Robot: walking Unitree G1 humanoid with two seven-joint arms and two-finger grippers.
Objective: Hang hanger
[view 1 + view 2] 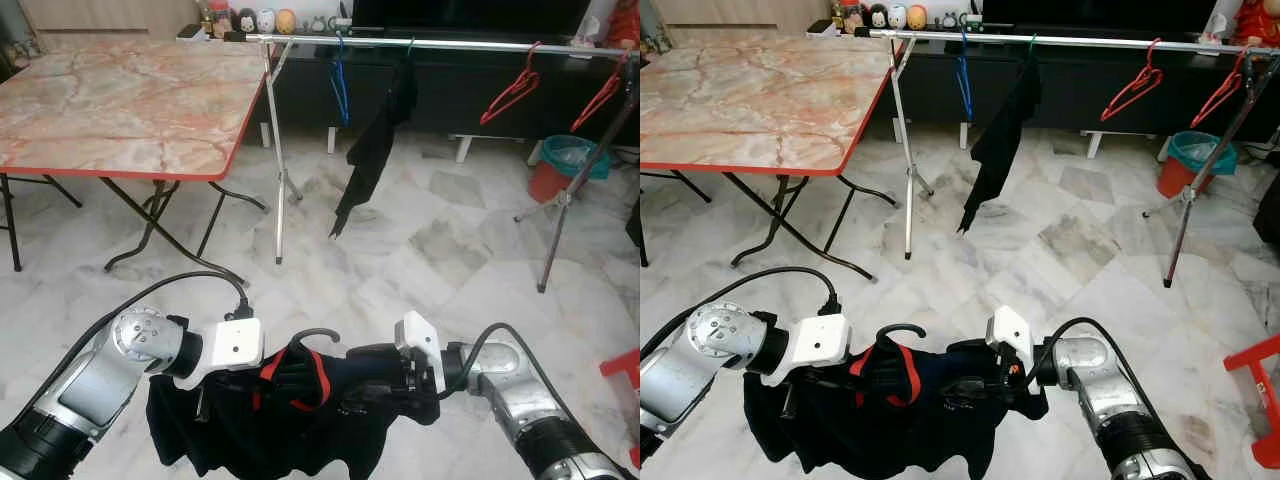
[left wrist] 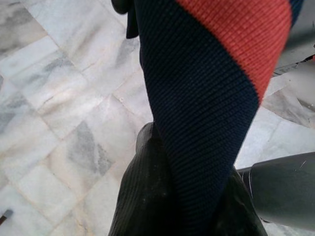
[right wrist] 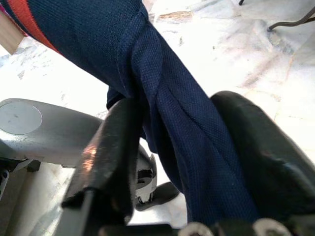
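A navy shirt (image 1: 270, 425) with red trim hangs low in front of me on a hanger whose dark hook (image 1: 315, 335) sticks up between my arms. My left gripper (image 1: 285, 375) is shut on the shirt near its red collar (image 2: 236, 44). My right gripper (image 1: 352, 385) faces it and is open around a bunched fold of navy cloth (image 3: 167, 123). Across the room runs a metal clothes rail (image 1: 450, 42). It carries a blue hanger (image 1: 340, 85), a black garment (image 1: 375, 150) and two red hangers (image 1: 510, 90) (image 1: 602, 95).
A folding marble-top table (image 1: 120, 110) with a red edge stands at the left, close to the rail's left leg (image 1: 280, 190). The rail's right leg (image 1: 560, 220) stands by a teal-lined orange bin (image 1: 562, 165). A red stool (image 1: 625, 375) is at the far right. The floor is marble tile.
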